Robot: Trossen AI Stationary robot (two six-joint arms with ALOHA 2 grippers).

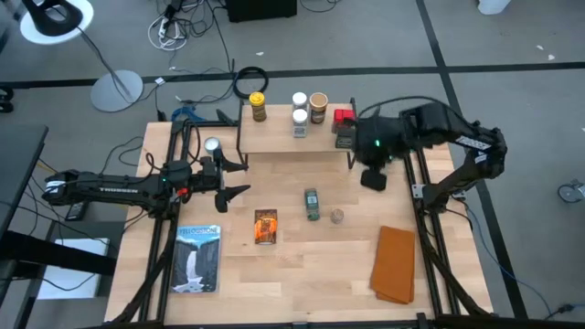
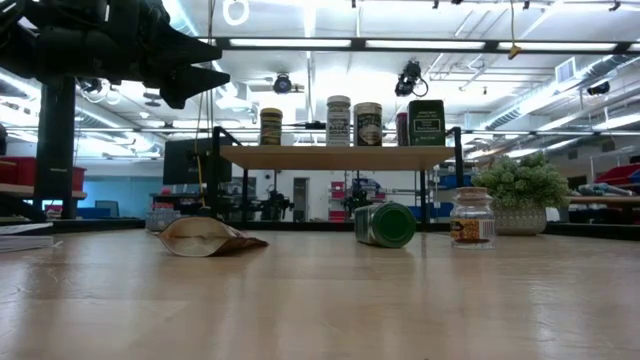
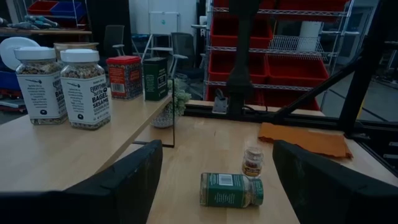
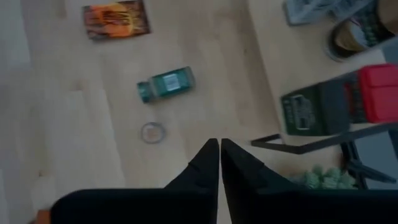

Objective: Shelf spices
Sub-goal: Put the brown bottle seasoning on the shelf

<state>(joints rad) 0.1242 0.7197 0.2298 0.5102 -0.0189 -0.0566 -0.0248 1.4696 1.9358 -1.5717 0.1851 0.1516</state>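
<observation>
light: bright ceiling strips | left wrist view: dim | right wrist view: soft, blurred | table: faint sheen

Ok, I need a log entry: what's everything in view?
shelf: one, light wood, table's far side
yellow-lid jar: one, shelf's left end
white-lid jars: two, shelf middle
tan-lid jar: one, beside them
red tin: one, shelf's right end
dark box: one, beside red tin
green jar: one, lying on table
small jar: one, clear, upright nearby
orange packet: one, flat on table
book: one, near left
cloth: one, orange, near right
silver tin: one, left of shelf
plant: one, green, right of shelf
left fingers: open, by shelf's left end
right fingers: shut, off shelf's right end
</observation>
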